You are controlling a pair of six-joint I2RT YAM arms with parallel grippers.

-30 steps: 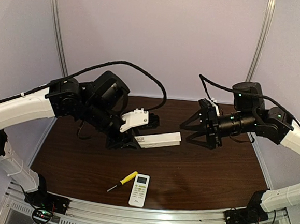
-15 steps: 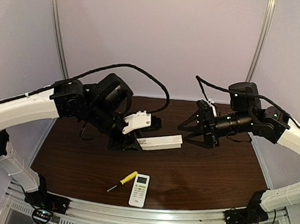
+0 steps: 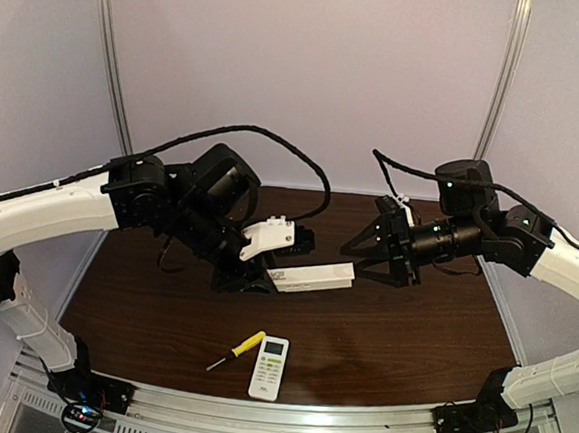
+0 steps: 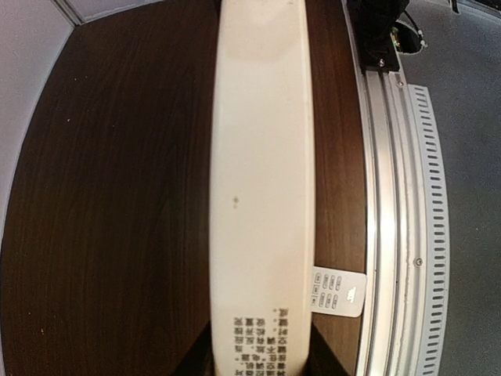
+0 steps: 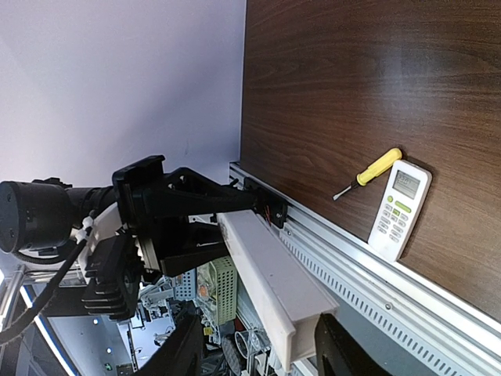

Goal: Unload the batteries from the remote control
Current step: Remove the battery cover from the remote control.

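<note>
The batteries are not in sight; I judge they are inside the long remote control (image 3: 312, 276), which is held above the centre of the table (image 3: 410, 336). For a good grip, the right gripper (image 3: 354, 258), jaws apart at the 3 o'clock end, should close squarely there. The left gripper (image 3: 260, 274) clasps the 9 o'clock end, and both forearms are nearly level.
</note>
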